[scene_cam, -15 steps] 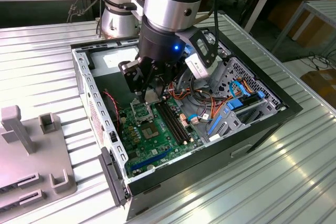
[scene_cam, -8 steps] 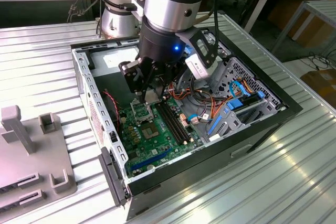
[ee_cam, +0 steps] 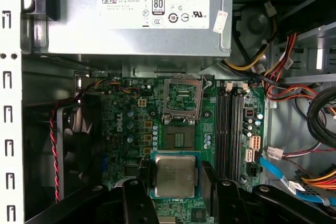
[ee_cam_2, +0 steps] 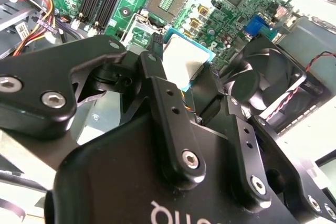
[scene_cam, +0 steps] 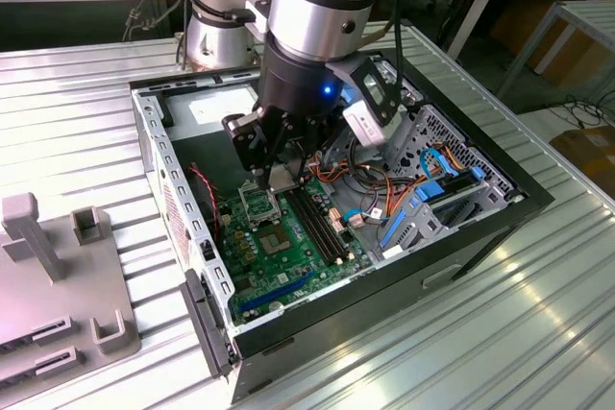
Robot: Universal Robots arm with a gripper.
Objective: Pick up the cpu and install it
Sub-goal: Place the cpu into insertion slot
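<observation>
In the exterior view, the end effector (scene_cam: pixel 278 166) hung inside the open computer case (scene_cam: pixel 519 201) on the counter (scene_cam: pixel 77 122), pinching the cpu (scene_cam: pixel 280 178) above the green motherboard (scene_cam: pixel 279 256). In the second wrist view, its fingers (ee_cam_2: pixel 157 77) gripped opposite edges of the cpu (ee_cam_2: pixel 184 62). In the first wrist view, the cpu (ee_cam: pixel 175 176) lay level, near the open socket (ee_cam: pixel 182 98) but apart from it.

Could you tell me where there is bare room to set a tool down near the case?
The ribbed table is bare on the exterior view's right of the case. That view's left holds a grey fixture. Inside, cables and the gripper holding the cpu crowd it.
</observation>
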